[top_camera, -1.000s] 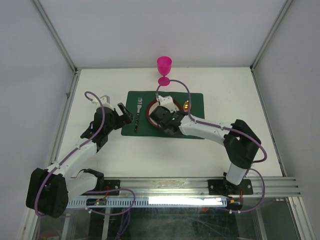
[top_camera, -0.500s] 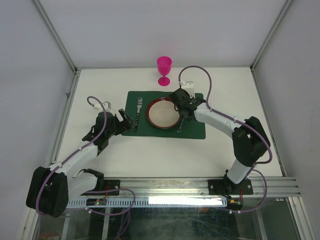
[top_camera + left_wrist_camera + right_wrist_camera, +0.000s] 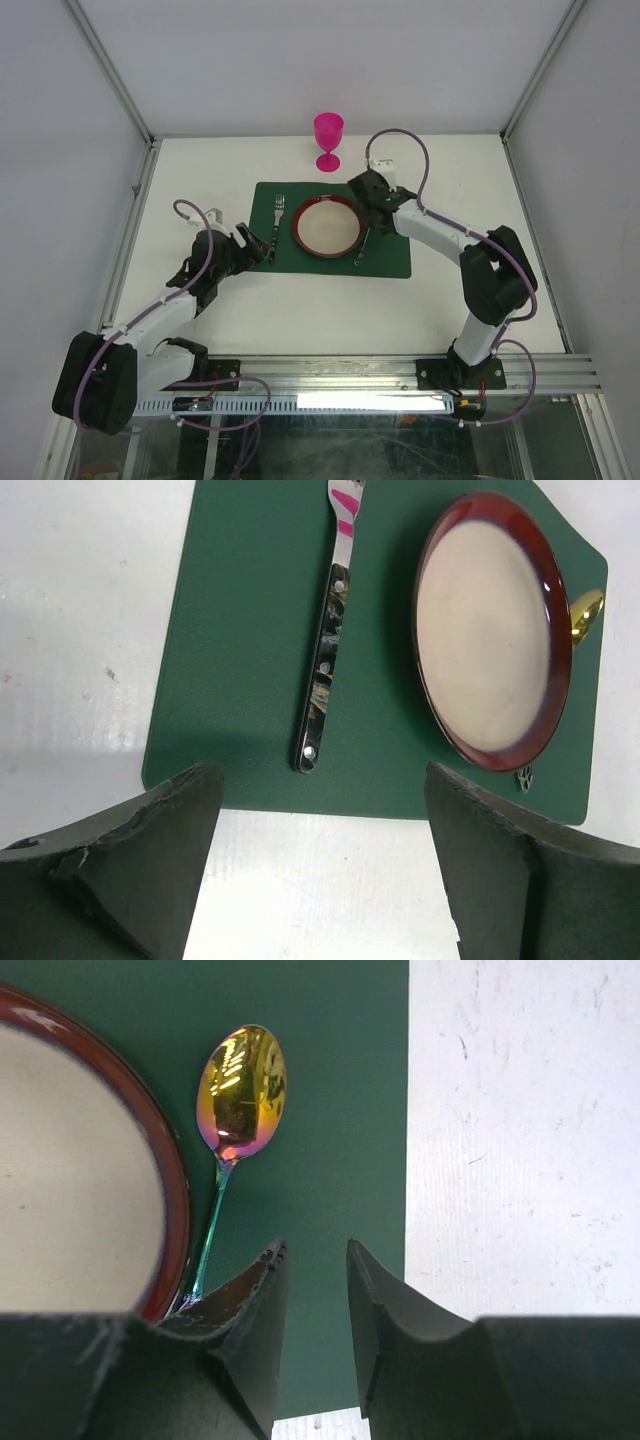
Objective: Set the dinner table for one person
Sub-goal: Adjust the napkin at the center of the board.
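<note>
On the white dinner table (image 3: 200, 170) lies a dark green placemat (image 3: 390, 255). A red-rimmed plate (image 3: 327, 227) sits at its middle, with a fork (image 3: 277, 226) to its left and an iridescent spoon (image 3: 361, 247) to its right. My left gripper (image 3: 256, 243) hovers at the mat's near left corner. Its jaws are wide open and empty, with the fork (image 3: 325, 670) and plate (image 3: 492, 630) ahead of it. My right gripper (image 3: 363, 192) hangs over the mat by the plate's far right rim. Its jaws are open a narrow gap with nothing between them, beside the spoon (image 3: 242, 1090).
A pink goblet (image 3: 328, 140) stands upright on the table just beyond the placemat's far edge. Aluminium frame rails (image 3: 130, 210) border the table on the left and right. A wide strip of mat (image 3: 360, 1110) separates the spoon from the mat's right edge.
My right gripper has moved from over the plate to its far right rim, and the spoon now lies on the mat. My left gripper drew back slightly and its jaws narrowed a little.
</note>
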